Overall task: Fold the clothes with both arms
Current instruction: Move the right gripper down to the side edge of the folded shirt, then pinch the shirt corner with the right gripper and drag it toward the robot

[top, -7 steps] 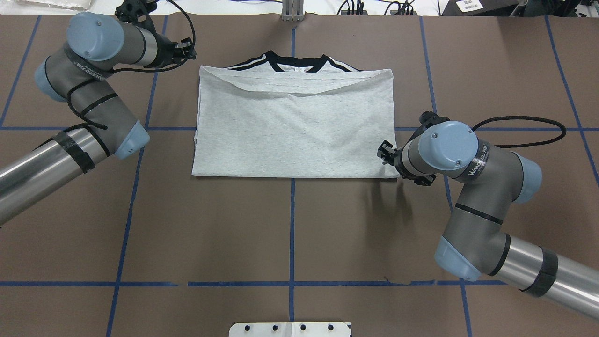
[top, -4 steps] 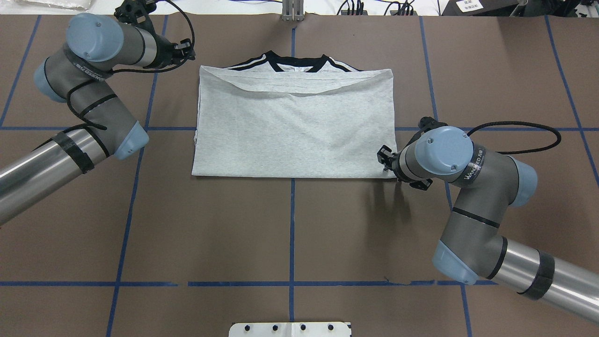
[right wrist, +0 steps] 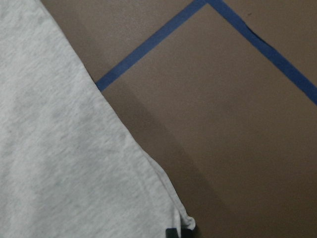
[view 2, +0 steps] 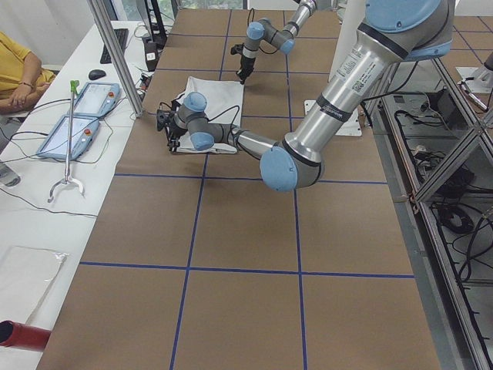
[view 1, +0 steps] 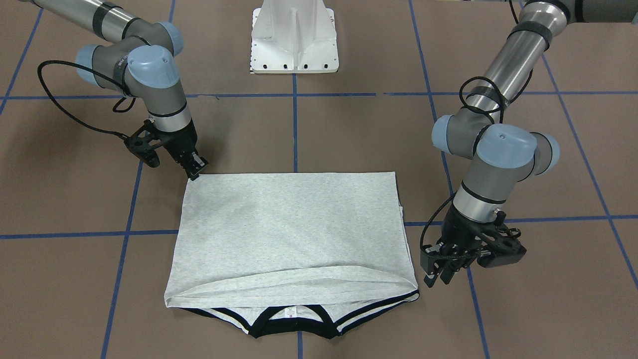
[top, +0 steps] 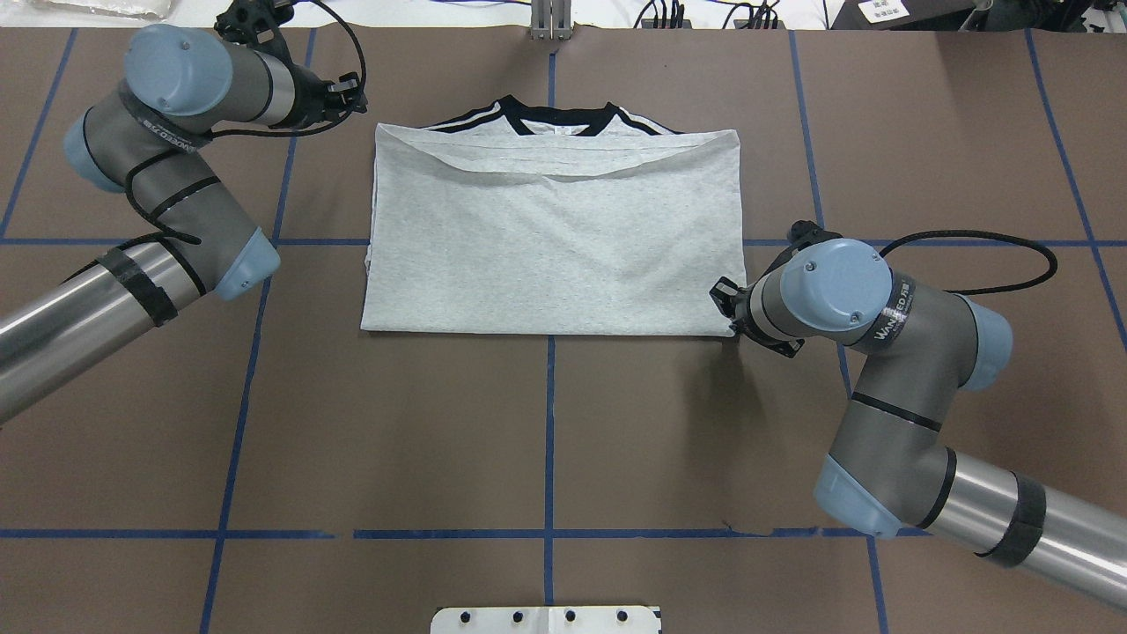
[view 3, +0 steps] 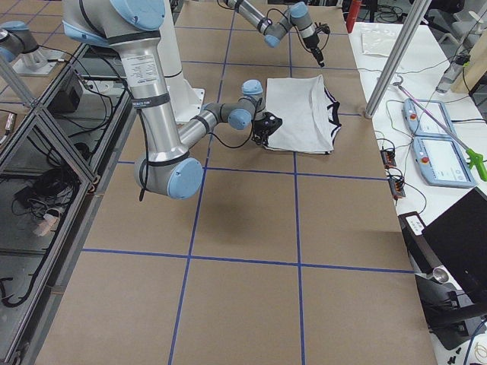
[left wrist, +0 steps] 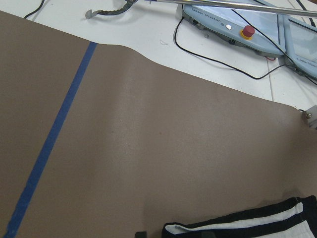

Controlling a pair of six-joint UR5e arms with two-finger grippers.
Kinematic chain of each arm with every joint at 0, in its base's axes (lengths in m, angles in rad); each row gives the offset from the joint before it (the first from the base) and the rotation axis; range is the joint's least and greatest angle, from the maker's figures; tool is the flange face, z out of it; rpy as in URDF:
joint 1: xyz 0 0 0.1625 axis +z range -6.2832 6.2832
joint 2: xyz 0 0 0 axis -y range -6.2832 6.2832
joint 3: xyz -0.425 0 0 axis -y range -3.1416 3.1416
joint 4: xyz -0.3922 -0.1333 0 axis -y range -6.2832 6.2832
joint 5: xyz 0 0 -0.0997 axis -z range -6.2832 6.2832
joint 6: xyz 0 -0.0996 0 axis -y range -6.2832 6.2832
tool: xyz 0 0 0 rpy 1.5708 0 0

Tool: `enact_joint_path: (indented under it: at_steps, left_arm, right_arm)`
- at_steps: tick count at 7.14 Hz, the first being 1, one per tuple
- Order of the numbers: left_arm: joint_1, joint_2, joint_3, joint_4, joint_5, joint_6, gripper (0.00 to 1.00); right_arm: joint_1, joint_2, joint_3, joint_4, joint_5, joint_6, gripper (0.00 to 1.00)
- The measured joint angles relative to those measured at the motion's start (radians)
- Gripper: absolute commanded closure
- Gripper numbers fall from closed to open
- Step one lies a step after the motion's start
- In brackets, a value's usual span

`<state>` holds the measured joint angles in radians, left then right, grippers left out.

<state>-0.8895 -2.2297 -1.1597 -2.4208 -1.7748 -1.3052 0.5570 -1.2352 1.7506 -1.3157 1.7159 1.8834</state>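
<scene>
The right gripper (view 1: 196, 169) has its fingertips down at the near right corner of the T-shirt (view 1: 289, 229), touching the cloth. The jaws are closed on that corner, though its own wrist camera shows only the corner's edge and a sliver of black at the bottom. The left gripper (view 1: 437, 276) has its two fingers apart with nothing between them. It hangs just beside the shirt's far left corner, over bare table (top: 546, 440) rather than over cloth (its wrist view catches only the striped shoulder edge).

The shirt lies flat in the middle of the table, folded once, with the hem lying up near the black collar (top: 563, 112). The collar peeks out on the side away from the robot.

By my reading this is the set-up for the next fold: the corners are being taken and no lift has begun. The next move calls for the right jaws to pull their corner toward the robot. The left must shift inward onto the cloth and close before either arm rises. A pinch on the top layer alone would likely pull the first fold open.

The right arm's forearm comes in from the near right, elbow bent, wrist tipped down and inward toward the shirt. The left arm reaches further out across the table, wrist folded, tool pointing down.
</scene>
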Motion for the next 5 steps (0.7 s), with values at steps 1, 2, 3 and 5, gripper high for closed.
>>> enact_joint_path:
  at_steps: [1,2,3,5]
  left_arm:
    - [0.001,-0.001,-0.002,0.0,0.0,-0.001,0.52]
    - [0.001,-0.002,-0.013,0.002,-0.001,-0.003,0.52]
    - [0.001,-0.001,-0.035,0.005,-0.005,-0.005,0.52]
    - [0.003,0.029,-0.119,0.015,-0.082,-0.022,0.52]
  right_arm:
    - [0.001,-0.009,0.023,-0.003,0.005,0.0,1.0]
    - [-0.004,-0.044,0.078,-0.009,0.016,-0.001,1.0]
    - [-0.024,-0.101,0.153,-0.011,0.035,-0.001,1.0]
    - [-0.124,-0.224,0.31,-0.013,0.1,0.001,1.0]
